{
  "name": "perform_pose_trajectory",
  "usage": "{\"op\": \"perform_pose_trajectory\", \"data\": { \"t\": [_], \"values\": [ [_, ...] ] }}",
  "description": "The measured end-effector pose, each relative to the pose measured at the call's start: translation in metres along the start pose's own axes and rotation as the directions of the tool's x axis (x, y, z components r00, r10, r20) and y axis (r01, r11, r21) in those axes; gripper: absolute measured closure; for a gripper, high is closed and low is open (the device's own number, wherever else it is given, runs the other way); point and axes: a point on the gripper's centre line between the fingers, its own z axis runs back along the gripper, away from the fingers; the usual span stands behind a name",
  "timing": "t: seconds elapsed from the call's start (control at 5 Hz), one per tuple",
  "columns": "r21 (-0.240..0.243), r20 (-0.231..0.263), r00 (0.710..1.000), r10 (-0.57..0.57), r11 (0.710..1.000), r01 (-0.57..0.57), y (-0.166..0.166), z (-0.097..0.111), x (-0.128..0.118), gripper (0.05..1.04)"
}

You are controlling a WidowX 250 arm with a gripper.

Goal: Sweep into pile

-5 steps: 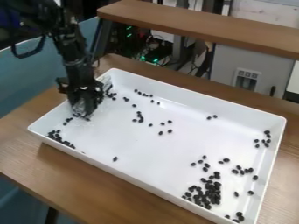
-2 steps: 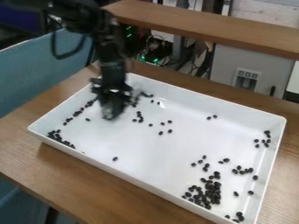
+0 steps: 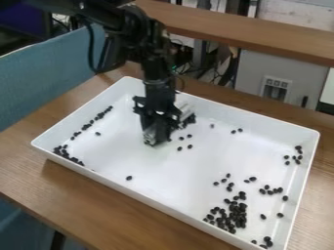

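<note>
The beans (image 3: 233, 215) lie scattered in the tray (image 3: 156, 199), small and black. The thickest heap is at the lower right of the view, near the tray's near wall and well apart from the tool (image 3: 159, 132); looser beans lie around it, and a few are in the corner below it.

Closest to the tool, a bunch of beans is just beside it on its right in the view, near a pale piece (image 3: 184, 108) that shows there. A few more lie a little farther right, apart from the tool. Beyond them are one lone bean and a pair toward the far wall.

On the tool's other side, beans run in a broken line along the left wall and end in a cluster at the left corner. One bean lies between that line and the tool, and another sits alone near the near wall. A small group lies near the right wall.

The tool points down into the tray, left of the middle in the view, low over its floor. I cannot tell whether it is wide or narrow, but the pale piece is part of the tool itself. The black arm (image 3: 127, 22) comes in from the upper left.

The tray is white and stands on a brown wooden worktop (image 3: 23, 168).
</note>
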Motion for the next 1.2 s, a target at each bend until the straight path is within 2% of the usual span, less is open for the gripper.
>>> {"op": "perform_pose_trajectory", "data": {
  "t": [0.4,0.8,1.0,1.2],
  "values": [
    [-0.014,-0.038,0.986,-0.162,0.987,0.162,-0.079,-0.012,-0.008,0.688],
    [-0.045,-0.102,0.969,-0.226,0.974,0.222,-0.134,-0.016,-0.023,0.688],
    [-0.074,-0.112,0.961,-0.251,0.967,0.244,-0.153,-0.012,-0.029,0.688],
    [-0.066,-0.051,0.968,-0.245,0.968,0.242,-0.15,0.016,-0.029,0.688]
  ]
}}
